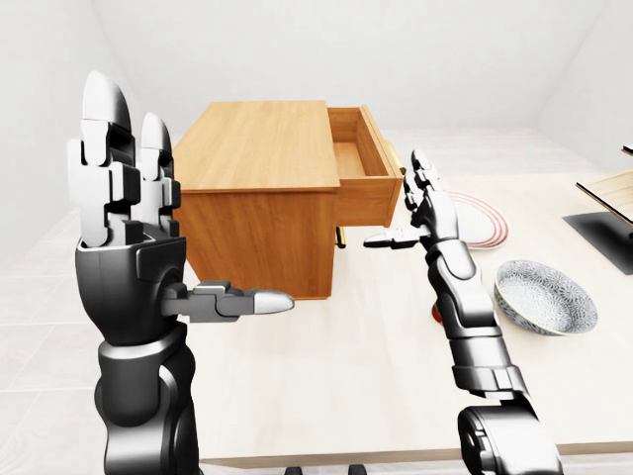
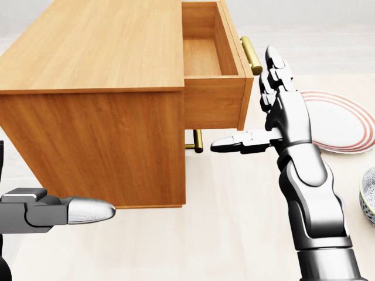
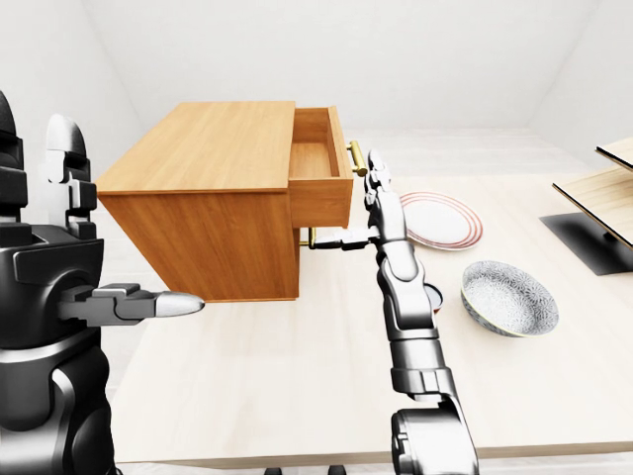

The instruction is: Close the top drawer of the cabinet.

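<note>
**Top drawer stands open**

You see the light-brown wooden cabinet (image 2: 94, 88) resting on the pale worktop (image 2: 234, 222). Its wooden top drawer (image 2: 214, 64) is pulled well out toward the head view's right, empty inside, its brass bar handle (image 2: 251, 55) facing right.

Bright, even, diffuse light; sharp simulator renders.
No blur or glare (only soft sheen on metal fingers (image 2: 91, 209)); faint shadow beneath the cabinet (image 2: 94, 99).
</note>
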Robot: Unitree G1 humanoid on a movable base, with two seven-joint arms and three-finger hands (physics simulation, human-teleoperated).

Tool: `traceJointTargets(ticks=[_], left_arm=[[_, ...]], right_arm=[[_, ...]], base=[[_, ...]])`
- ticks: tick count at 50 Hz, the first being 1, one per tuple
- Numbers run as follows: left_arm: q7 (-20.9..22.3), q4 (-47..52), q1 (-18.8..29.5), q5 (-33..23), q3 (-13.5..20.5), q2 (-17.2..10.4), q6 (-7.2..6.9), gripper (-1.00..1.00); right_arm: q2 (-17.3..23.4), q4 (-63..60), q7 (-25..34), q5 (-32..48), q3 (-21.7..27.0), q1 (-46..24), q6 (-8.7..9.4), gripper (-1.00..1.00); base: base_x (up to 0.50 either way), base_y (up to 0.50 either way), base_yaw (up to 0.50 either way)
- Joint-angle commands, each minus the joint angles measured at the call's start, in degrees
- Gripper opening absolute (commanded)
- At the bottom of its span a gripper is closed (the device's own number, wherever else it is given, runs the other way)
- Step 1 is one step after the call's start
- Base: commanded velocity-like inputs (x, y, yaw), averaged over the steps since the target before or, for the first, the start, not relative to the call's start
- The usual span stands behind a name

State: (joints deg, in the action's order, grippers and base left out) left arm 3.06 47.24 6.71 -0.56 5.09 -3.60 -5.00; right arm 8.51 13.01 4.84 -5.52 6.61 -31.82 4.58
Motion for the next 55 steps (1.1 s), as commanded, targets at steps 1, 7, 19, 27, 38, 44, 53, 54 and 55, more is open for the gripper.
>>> traceJointTargets(ticks=[1,7,19,27,38,44,53,54,55], left_arm=[[0.0,-0.4,-0.3,0.4,0.6,0.3,0.00,1.00],[0.0,-0.2,-0.3,0.4,0.6,0.3,0.00,1.00],[0.0,-0.1,-0.3,0.4,0.6,0.3,0.00,1.00],[0.0,-0.1,-0.3,0.4,0.6,0.3,0.00,1.00],[0.0,-0.1,-0.3,0.4,0.6,0.3,0.00,1.00],[-0.1,-0.1,-0.3,0.5,0.6,0.3,0.00,1.00],[-0.1,-0.1,-0.4,0.4,0.6,0.3,0.00,1.00],[-0.1,-0.1,-0.4,0.5,0.6,0.3,0.00,1.00],[-0.1,-0.1,-0.3,0.5,0.6,0.3,0.00,1.00]], right_arm=[[-1.1,26.8,2.6,-0.1,-1.9,-14.0,-1.90,1.00],[-1.3,29.9,2.9,-0.1,-1.9,-15.1,-3.59,1.00],[-2.9,34.3,3.8,0.2,-2.7,-17.2,-5.94,1.00],[-4.2,37.2,4.2,0.1,-2.9,-16.5,-8.43,1.00],[-4.2,37.5,4.2,0.1,-2.9,-16.7,-8.63,1.00],[-5.4,40.9,4.9,-0.7,-2.8,-18.6,-9.52,1.00],[-5.9,42.4,5.3,-0.7,-3.2,-19.0,-9.58,1.00],[-5.9,42.5,5.3,-0.7,-3.2,-19.1,-9.58,1.00],[-6.1,43.1,5.4,-0.8,-3.1,-19.2,-9.58,1.00]], base=[[0.00,0.00,0.01],[0.01,0.00,0.01],[0.01,0.00,0.01],[0.01,0.00,0.00],[0.01,0.00,0.00],[0.00,0.00,0.01],[0.01,0.00,0.01],[0.01,0.00,0.01],[0.00,0.00,0.01]])
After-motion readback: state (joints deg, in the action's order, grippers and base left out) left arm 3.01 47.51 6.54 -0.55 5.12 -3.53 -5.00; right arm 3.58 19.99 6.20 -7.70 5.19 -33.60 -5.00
